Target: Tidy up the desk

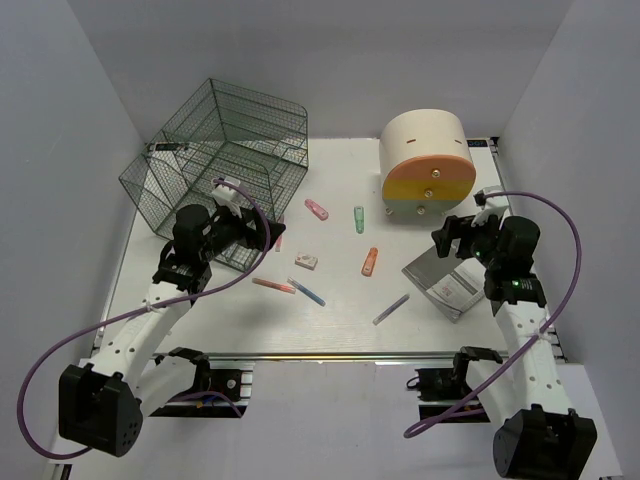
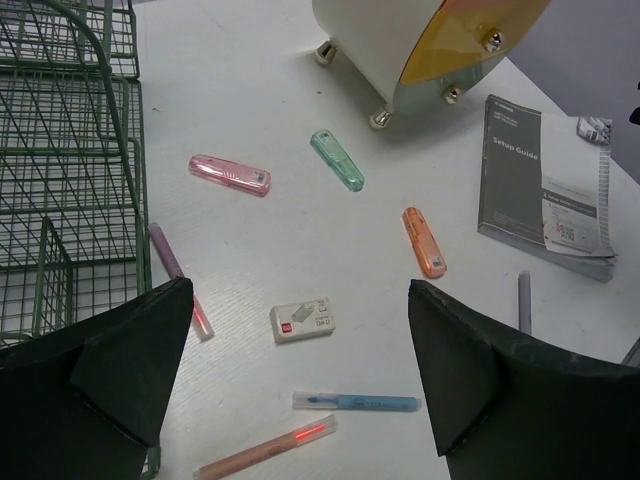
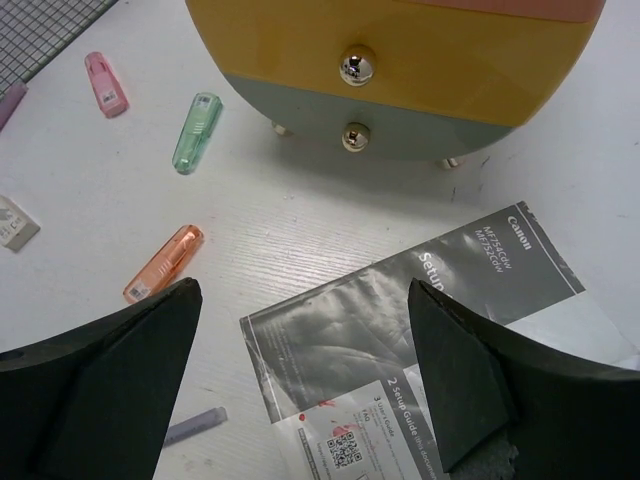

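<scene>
We are looking at a white counter (image 1: 340,325) boxed in by plain grey walls, with a metal rail (image 1: 330,357) running along its near edge. The counter is filling the middle of the overhead view, just beyond both arm bases.

A dark wire cage (image 1: 215,150) is sitting at the far left corner. A cream and orange drawer box (image 1: 425,165) is standing near the far right corner, its knobs facing the near edge.

Small things are lying scattered across the middle, all apart from one another. There is a pink stick (image 1: 317,209), a green stick (image 1: 359,219) and an orange stick (image 1: 370,261). Closer to the near edge are a small white block (image 1: 307,263), an orange pen (image 1: 273,286), a blue pen (image 1: 307,292) and a purple pen (image 1: 391,309). A grey booklet (image 1: 450,280) is lying by the right edge, near the drawer box.

The left fingers (image 2: 130,360) are spreading wide and gripping nothing. They are hanging over the counter just beside the cage's near side, and the white block and blue pen are showing between them.

The right fingers (image 3: 110,370) are also spreading wide and gripping nothing, hovering above the booklet.
</scene>
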`<act>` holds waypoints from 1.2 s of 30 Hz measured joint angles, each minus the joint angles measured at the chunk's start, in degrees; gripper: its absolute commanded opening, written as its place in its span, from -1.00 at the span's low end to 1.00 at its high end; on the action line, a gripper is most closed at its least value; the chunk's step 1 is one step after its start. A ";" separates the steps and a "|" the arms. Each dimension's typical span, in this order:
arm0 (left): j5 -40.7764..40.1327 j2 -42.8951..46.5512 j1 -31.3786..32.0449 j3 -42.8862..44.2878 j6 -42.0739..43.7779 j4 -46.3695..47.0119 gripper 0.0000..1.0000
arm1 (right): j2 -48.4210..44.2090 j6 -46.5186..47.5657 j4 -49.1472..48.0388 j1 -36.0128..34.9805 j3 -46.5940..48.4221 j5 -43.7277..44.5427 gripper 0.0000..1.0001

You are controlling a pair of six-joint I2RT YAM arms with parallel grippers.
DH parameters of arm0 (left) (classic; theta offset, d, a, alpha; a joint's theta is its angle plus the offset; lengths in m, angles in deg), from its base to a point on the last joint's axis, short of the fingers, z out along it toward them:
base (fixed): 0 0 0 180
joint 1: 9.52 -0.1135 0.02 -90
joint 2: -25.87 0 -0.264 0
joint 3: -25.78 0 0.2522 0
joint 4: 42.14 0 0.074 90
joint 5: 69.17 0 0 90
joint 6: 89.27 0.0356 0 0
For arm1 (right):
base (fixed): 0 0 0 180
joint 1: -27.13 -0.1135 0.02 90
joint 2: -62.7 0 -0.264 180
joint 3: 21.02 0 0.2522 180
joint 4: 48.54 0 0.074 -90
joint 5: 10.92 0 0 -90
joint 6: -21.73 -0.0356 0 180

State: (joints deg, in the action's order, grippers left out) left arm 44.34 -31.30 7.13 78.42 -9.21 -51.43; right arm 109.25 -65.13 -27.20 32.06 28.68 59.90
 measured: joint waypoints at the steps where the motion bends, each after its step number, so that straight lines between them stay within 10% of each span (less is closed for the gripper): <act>1: 0.07 0.02 0.00 0.00 -0.02 0.00 0.96 | -0.24 0.11 0.00 0.00 0.00 -0.02 0.79; 8: 0.11 0.39 0.00 0.00 -0.76 0.02 0.87 | -1.77 8.96 1.05 0.20 -0.20 -3.21 0.79; 13: 0.35 0.46 0.00 0.00 -2.27 0.07 -0.64 | -1.03 17.29 9.79 -0.07 3.61 -4.44 0.79; 16: 1.22 0.37 0.00 0.26 -2.60 0.02 -0.85 | 0.37 21.09 13.99 -0.11 10.05 -1.16 0.79; 21: 1.95 0.35 0.00 0.37 -2.93 0.04 0.37 | 2.97 24.87 16.98 -0.07 17.84 -1.29 0.72; 22: 2.08 0.35 0.00 0.42 -3.21 0.04 0.43 | 3.34 24.37 16.61 -0.07 17.88 -2.56 0.52; 23: 2.19 0.35 0.00 0.42 -3.26 0.02 0.49 | 3.93 23.56 16.41 -0.07 17.81 -3.65 -0.14; 26: 2.29 0.37 0.00 0.42 -3.58 -0.02 0.52 | 8.48 16.20 13.31 -0.17 18.01 -7.26 -0.54; 36: 2.27 0.39 0.00 0.42 -3.48 -0.20 0.54 | 25.53 -9.60 2.47 -0.17 21.81 -7.96 0.12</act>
State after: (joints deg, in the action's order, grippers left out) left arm 46.61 -30.91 7.13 78.83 -12.68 -51.63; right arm 134.78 -74.72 -24.73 31.88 50.50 51.94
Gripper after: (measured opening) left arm 0.766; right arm 0.544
